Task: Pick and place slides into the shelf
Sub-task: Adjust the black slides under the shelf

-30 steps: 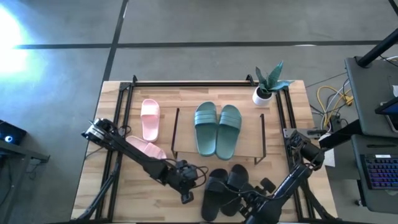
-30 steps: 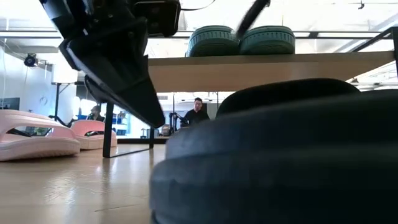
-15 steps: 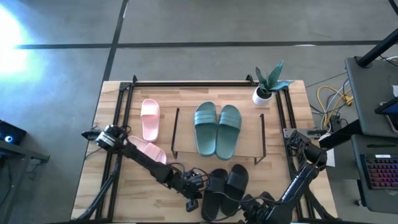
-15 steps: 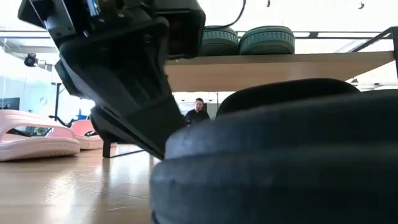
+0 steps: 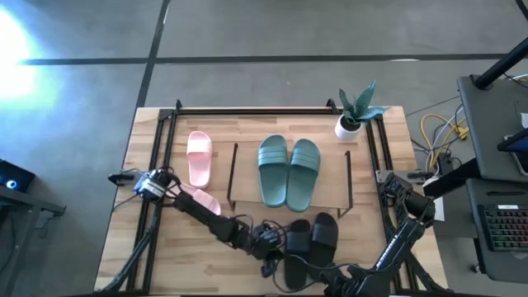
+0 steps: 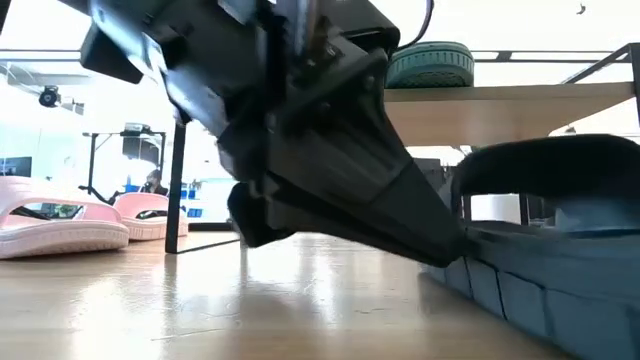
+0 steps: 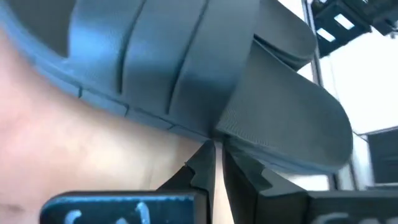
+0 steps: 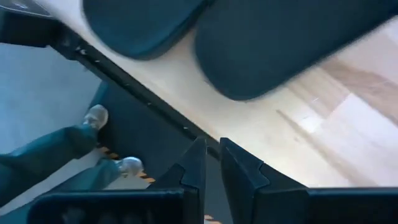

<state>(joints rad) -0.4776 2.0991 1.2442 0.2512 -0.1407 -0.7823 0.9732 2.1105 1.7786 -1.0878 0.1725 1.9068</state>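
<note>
Two dark arms, jointed links; black wedge-shaped fingers (image 7: 202,171); loose cable at left arm (image 5: 198,216) base.

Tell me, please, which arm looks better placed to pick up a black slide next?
Probably the left: its hand sits low against the black slides, while the right hand hangs off the table's near edge.

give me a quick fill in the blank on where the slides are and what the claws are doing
1. The two slides lying on the shelf are ____ in colour.
2. The plant pot stands near the table's far ____ corner in the high view.
3. The left claw is down beside the two ____ slides at the near edge.
4. The number of pink slides lying on the table to the left of the shelf is ____.

Missing words: teal-green; right; black; two
</note>
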